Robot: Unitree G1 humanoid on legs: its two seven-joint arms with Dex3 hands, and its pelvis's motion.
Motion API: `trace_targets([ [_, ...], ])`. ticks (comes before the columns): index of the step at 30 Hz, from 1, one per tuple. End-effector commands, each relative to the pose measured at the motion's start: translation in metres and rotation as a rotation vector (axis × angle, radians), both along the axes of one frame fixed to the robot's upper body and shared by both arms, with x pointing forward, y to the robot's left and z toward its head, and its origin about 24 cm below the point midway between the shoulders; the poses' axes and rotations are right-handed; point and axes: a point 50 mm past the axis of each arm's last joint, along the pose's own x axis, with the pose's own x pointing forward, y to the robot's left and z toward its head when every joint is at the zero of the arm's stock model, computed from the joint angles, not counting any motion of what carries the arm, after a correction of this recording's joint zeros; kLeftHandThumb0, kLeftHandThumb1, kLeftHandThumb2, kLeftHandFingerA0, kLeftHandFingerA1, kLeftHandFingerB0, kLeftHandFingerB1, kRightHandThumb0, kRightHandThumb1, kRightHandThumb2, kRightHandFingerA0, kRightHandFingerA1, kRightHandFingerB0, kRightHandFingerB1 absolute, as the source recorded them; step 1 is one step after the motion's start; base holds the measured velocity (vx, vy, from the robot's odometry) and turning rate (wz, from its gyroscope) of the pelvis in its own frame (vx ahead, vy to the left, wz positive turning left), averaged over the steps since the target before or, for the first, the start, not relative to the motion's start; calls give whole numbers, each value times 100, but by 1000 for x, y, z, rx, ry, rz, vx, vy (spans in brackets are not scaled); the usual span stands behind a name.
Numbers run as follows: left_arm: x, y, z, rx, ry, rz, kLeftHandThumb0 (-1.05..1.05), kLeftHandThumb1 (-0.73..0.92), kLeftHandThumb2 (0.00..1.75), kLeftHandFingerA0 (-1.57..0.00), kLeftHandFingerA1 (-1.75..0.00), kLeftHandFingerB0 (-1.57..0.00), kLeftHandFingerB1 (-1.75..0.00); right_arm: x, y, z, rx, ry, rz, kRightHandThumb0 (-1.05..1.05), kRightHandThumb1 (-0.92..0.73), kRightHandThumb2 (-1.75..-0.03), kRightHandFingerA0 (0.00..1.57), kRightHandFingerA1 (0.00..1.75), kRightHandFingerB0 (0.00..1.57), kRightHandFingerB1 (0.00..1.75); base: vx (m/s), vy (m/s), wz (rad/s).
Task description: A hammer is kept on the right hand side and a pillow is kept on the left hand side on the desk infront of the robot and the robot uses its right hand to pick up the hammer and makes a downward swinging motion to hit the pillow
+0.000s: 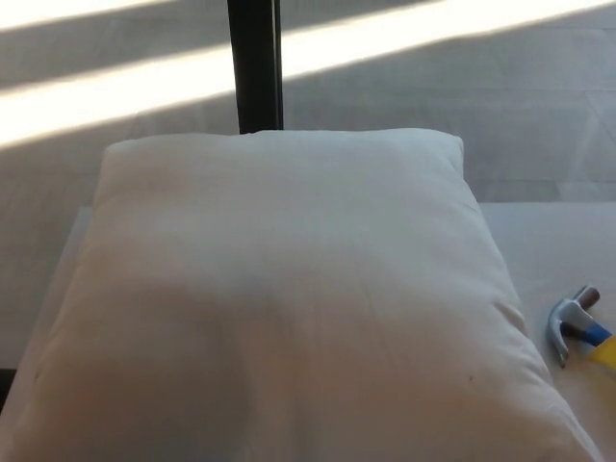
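Grey tiled floor [500, 115] crossed by slanting bands of sunlight [115, 91]; a dark post [255, 63] stands beyond the far edge of the white surface [558, 250].

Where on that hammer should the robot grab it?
Probably the handle. Only the hammer head and a blue-and-yellow bit of handle show at the picture's right edge, on the desk beside the pillow, so coming from the robot's right suits.
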Motion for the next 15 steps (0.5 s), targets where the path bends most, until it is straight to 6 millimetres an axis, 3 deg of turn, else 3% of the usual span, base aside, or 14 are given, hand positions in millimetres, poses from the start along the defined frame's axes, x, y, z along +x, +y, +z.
trace_targets([
  [1,-2,5,4,1,-17,28,-60,73,62,-63,-63,-65,-51,0,11,-8,145,130,88,-59,-61,-59,55,71,26,33,0,0,0],
  [2,-1,4,4,2,-19,27,-59,74,62,-63,-63,-64,-51,0,14,-6,94,188,167,-70,-53,-87,21,58,5,38,0,0,0],
  [3,-1,4,4,0,-21,25,-58,75,62,-61,-63,-62,-51,0,14,-5,60,211,196,-71,-67,-61,14,68,6,25,0,0,0],
  [4,-1,4,3,-2,-19,27,-58,74,62,-58,-61,-60,-51,1,14,-4,35,236,207,-89,-57,-95,0,20,0,13,0,0,0],
  [6,-1,4,3,6,-3,13,-59,74,62,-59,-61,-65,-51,1,15,-1,15,295,226,-105,-64,-99,0,15,0,2,0,0,0],
  [8,0,4,3,2,-12,18,-59,75,62,-63,-63,-64,-51,1,16,3,13,308,234,-105,-63,-101,0,22,0,4,0,0,0],
  [9,0,4,3,-1,-17,29,-59,73,62,-63,-63,-67,-53,1,16,4,12,309,238,-99,-74,-63,0,0,0,0,0,0,0],
  [10,0,4,3,-3,-20,17,-59,75,62,-63,-64,-62,-52,1,15,5,21,308,240,-100,-64,-84,0,0,0,0,0,0,0],
  [11,0,4,3,3,-6,9,-59,75,62,-60,-61,-60,-50,0,15,7,28,307,243,-105,-79,-64,0,0,0,0,0,0,0],
  [13,0,3,3,-2,-14,13,-59,75,62,-59,-63,-61,-50,-3,10,11,86,278,231,-105,-80,-65,0,0,0,0,0,0,0],
  [14,1,4,3,13,1,6,-60,74,62,-59,-61,-63,-50,-3,7,13,88,272,233,-104,-65,-109,0,24,0,0,0,0,0],
  [15,1,4,4,6,-6,2,-60,75,62,-58,-60,-61,-50,-6,2,17,167,211,206,-105,-80,-68,0,0,0,0,0,0,0],
])
